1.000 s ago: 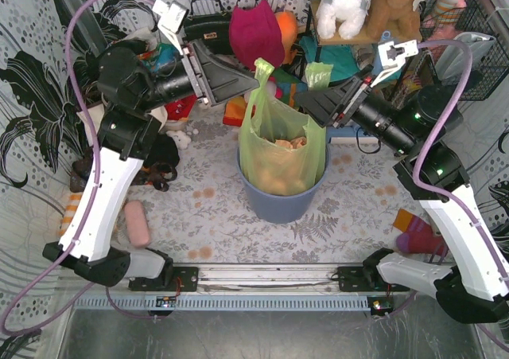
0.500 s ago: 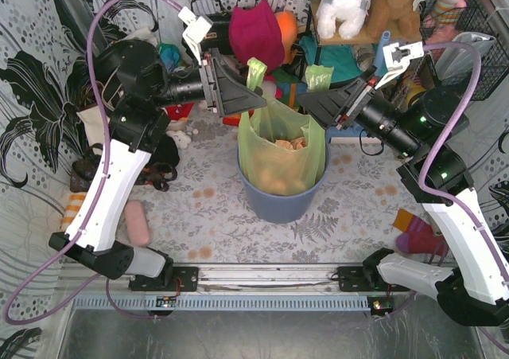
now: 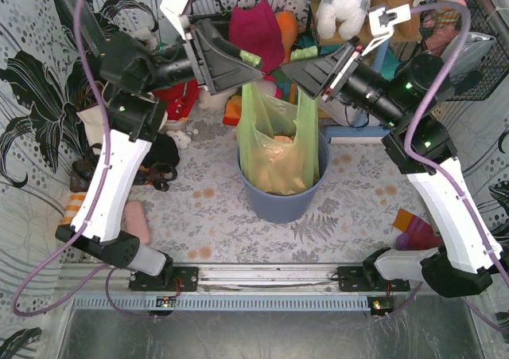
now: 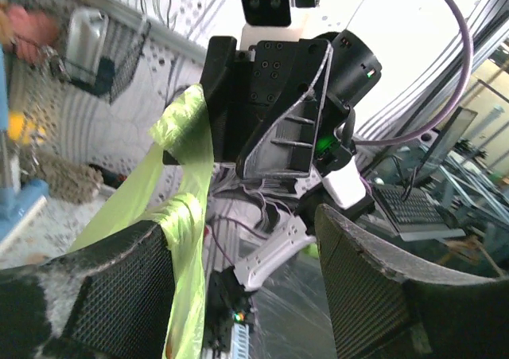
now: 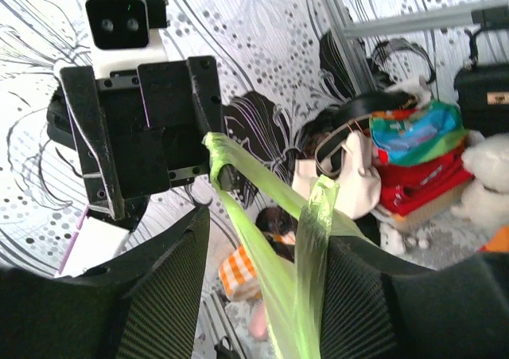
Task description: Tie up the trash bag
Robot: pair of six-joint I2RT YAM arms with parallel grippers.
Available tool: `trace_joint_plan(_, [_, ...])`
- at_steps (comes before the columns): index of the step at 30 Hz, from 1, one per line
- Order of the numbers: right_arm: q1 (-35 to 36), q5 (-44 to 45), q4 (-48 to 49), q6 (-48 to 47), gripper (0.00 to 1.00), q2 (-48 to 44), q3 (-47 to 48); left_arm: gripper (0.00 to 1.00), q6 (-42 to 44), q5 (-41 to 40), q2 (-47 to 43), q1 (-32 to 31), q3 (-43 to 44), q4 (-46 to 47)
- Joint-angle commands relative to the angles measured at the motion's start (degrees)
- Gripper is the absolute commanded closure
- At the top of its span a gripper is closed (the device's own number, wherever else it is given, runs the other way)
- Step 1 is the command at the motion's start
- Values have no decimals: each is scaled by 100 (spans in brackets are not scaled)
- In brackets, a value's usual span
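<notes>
The thin translucent lime-green plastic trash bag (image 3: 274, 148) stands in the round blue-grey plastic bin (image 3: 282, 201) at the middle of the worktop (image 3: 350, 216). Crumpled tan-orange paper (image 3: 280, 144) shows through it. Its two handle loops are drawn up above the bin's rim. The left hand (image 3: 249, 63) hangs high over the bin, spread wide. One green loop (image 4: 184, 216) is draped against one finger (image 4: 103, 295), not pinched. The right hand (image 3: 294, 66) faces it, tips near but apart. It is partly closed, and the other loop (image 5: 312, 216) runs up between its fingers (image 5: 398, 295), lying against one of them.
</notes>
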Motion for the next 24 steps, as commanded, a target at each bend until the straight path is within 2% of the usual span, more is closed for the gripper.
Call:
trace_joint_plan(1, [10,22,392,209,49,53,790,27,-63,-378,-439,224,483,363])
trace_joint_plan(4, [5,129,396,241,50,10,804,27,99,-485,-729,251,385,167])
trace_joint_plan(12, [10,295,432,249,50,-332,-91,26,896,-1045,-1366,304,-284,-1012])
trace_joint_plan(17, [7,371,539,250,50,-483,-509,25,887,-1163,-1640,320,-921,-958])
trace_joint_plan(20, [4,231,531,240,47,-416,-452,24,984,-1202,-1706,321,-928,-1117])
trace_joint_plan(24, [8,-23,346,142,40,-325,-240,22,1531,-1490,-1733,352,-471,-2006])
